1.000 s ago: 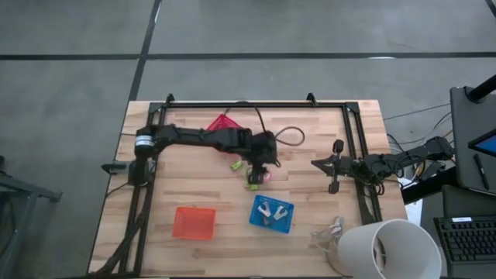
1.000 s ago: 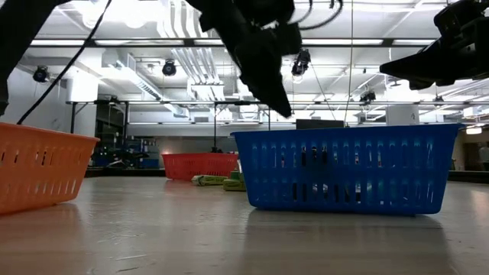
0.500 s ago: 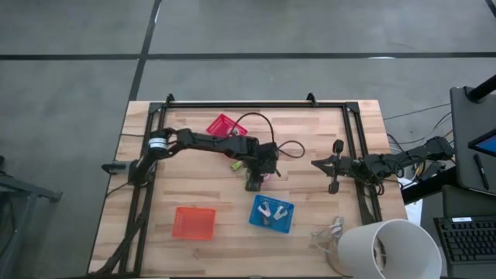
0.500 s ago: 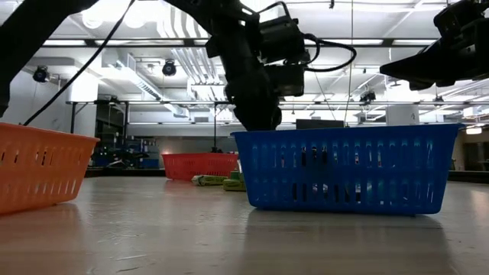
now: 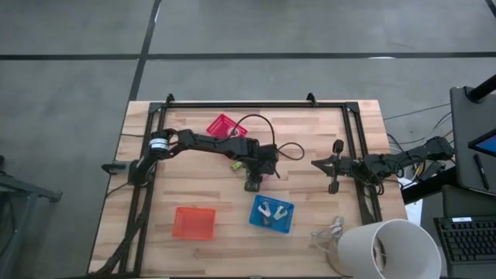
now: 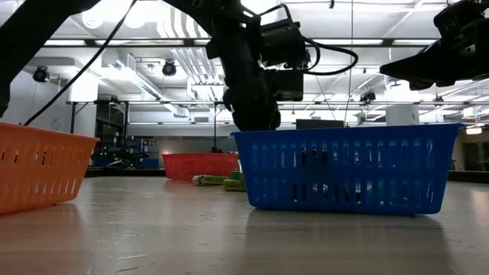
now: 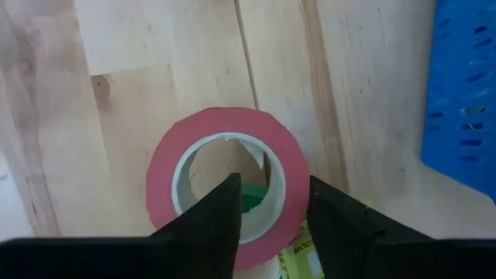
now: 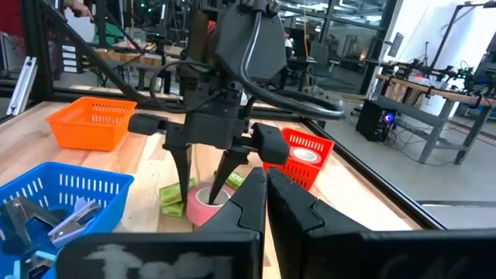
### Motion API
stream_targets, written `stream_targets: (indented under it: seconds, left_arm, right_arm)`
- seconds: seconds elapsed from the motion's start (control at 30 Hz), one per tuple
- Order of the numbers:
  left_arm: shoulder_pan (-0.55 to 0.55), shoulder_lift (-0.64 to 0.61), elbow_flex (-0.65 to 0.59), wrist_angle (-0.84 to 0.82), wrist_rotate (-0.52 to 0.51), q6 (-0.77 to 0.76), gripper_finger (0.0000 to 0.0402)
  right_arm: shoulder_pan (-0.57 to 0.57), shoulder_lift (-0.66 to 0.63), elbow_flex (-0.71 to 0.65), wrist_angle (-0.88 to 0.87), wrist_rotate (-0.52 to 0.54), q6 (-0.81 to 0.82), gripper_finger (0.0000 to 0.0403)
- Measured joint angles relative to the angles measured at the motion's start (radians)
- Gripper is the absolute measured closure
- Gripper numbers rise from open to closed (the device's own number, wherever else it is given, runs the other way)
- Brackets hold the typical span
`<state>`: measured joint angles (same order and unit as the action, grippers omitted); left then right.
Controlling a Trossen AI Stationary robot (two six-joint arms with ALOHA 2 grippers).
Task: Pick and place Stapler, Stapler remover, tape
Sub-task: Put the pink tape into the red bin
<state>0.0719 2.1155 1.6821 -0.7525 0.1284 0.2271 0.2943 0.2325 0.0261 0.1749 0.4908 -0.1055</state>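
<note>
Between the left hand's (image 7: 267, 205) spread fingers sits the pink-red tape's (image 7: 225, 136) wall, apparently ungripped.

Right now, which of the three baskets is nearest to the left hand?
The blue basket, holding silvery metal pieces, is nearest the left hand; the orange and red baskets lie farther.

Even, bright overhead light in high view; wooden table (image 5: 194, 194) pale, shadows soft and short beneath left arm (image 5: 209, 142). Low view backlit: ceiling strip lights (image 6: 367, 42) glare white, arms reduced to dark silhouettes, faint sheen on tabletop below blue basket (image 6: 344, 176). Left wrist view sharp on pink-red tape roll (image 7: 225, 132), own fingers (image 7: 209, 225) near black, edges soft. Right wrist view: foreground fingers (image 8: 287, 209) blurred, room behind bright, slightly washed.
</note>
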Motion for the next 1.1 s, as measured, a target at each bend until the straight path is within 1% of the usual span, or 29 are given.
stream_targets:
  seconds: [0.23, 0.3, 0.47, 0.53, 0.63, 0.7, 0.8, 0.93, 1.0, 1.1]
  left_arm:
    - [0.0, 0.003, -0.002, 0.016, -0.005, 0.001, 0.0348]
    - [0.0, 0.003, -0.002, 0.018, -0.008, 0.004, 0.0361]
    - [0.0, -0.02, 0.008, -0.005, -0.063, 0.013, 0.036]
    - [0.003, -0.048, 0.016, -0.016, -0.09, 0.018, 0.0347]
    - [0.009, -0.102, 0.015, -0.044, -0.162, 0.024, 0.0332]
    - [0.015, -0.14, 0.013, -0.068, -0.204, 0.025, 0.0335]
    - [0.034, -0.201, 0.006, -0.107, -0.264, 0.026, 0.0352]
    - [0.077, -0.275, -0.02, -0.178, -0.381, 0.006, 0.0359]
    - [0.103, -0.308, -0.048, -0.195, -0.411, -0.013, 0.0348]
    - [0.15, -0.362, -0.106, -0.192, -0.416, -0.038, 0.0326]
  right_arm:
    - [0.0, 0.0, 0.0, 0.0, 0.0, 0.0, 0.0394]
    - [0.0, 0.0, 0.0, 0.0, 0.0, 0.0, 0.0394]
    - [0.0, 0.0, 0.0, -0.001, 0.0, 0.0, 0.0394]
    - [0.0, -0.001, 0.0, -0.004, 0.0, 0.0, 0.0394]
    - [0.0, 0.001, 0.0, -0.007, 0.0, 0.0, 0.0394]
    - [0.0, 0.005, 0.0, -0.009, 0.002, 0.0, 0.0394]
    - [0.0, 0.007, 0.0, -0.015, 0.001, 0.0, 0.0394]
    - [0.0, 0.008, 0.0, -0.015, 0.0, 0.0, 0.0394]
    - [0.0, 0.008, 0.0, -0.015, -0.001, 0.0, 0.0394]
    - [0.0, 0.01, 0.0, -0.014, 0.0, 0.0, 0.0394]
